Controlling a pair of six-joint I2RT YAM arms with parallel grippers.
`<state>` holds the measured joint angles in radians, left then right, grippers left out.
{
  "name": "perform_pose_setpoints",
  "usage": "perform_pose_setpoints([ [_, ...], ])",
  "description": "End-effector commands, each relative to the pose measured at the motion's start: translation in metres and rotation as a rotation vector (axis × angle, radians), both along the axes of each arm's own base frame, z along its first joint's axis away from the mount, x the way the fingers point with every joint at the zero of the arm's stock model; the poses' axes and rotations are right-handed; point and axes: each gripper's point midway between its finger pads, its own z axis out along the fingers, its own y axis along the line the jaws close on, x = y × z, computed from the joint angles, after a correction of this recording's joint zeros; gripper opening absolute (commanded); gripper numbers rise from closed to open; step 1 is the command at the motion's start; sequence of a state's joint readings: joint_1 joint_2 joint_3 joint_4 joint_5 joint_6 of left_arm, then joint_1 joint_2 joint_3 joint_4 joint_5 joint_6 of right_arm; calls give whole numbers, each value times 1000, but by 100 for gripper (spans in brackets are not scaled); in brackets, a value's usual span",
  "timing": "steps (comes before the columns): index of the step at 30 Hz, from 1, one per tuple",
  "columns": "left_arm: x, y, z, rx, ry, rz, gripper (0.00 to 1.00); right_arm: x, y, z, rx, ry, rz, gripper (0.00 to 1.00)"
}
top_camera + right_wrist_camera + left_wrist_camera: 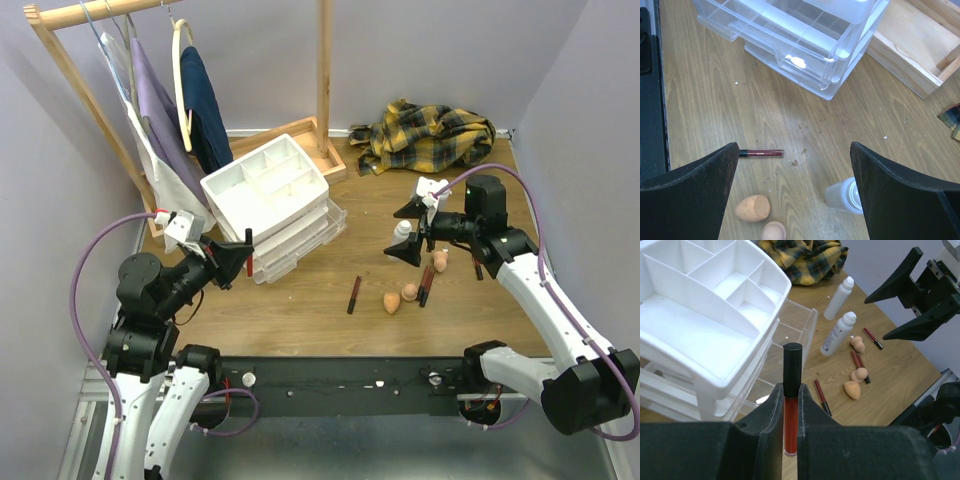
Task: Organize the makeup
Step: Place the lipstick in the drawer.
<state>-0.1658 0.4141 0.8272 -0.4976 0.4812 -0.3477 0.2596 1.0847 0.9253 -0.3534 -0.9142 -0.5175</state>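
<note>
Your left claw is clamped on a dark-red stick with a black cap. It holds the stick upright just beside the white drawer unit, near a corner of the unit's divided top tray. Your right claw hangs with its jaws spread wide and nothing between them, above the table where the rest of the makeup lies. That includes two white bottles that stand upright near each other, three peach sponges, and more loose sticks scattered close by (the yellow plaid cloth at the far wall is no part of the job). The held stick looks light, stiff and smooth-walled, so it may swivel or slip between the pads. The grip sits on the barrel below the cap, which seems right for lowering it into a compartment. The loose sticks lie flat and thin on the wood, so take each one across the middle of its barrel. The bottles look light, hard and likely to tip, so grip the body, not the cap. The sponges are soft and will squash, so close gently on the widest part.
</note>
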Motion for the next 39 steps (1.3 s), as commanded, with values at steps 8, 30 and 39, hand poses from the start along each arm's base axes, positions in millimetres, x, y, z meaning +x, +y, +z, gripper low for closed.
perform_pose_setpoints([
  [8,-4,-23,16,3,-54,-175,0,1,0,0,0,4,11,100],
  [30,38,-54,-2,224,-9,-143,0,0,1,0,4,7,17,100],
  [39,84,-58,-37,443,74,-72,10,0,0,-1,2,7,16,100],
])
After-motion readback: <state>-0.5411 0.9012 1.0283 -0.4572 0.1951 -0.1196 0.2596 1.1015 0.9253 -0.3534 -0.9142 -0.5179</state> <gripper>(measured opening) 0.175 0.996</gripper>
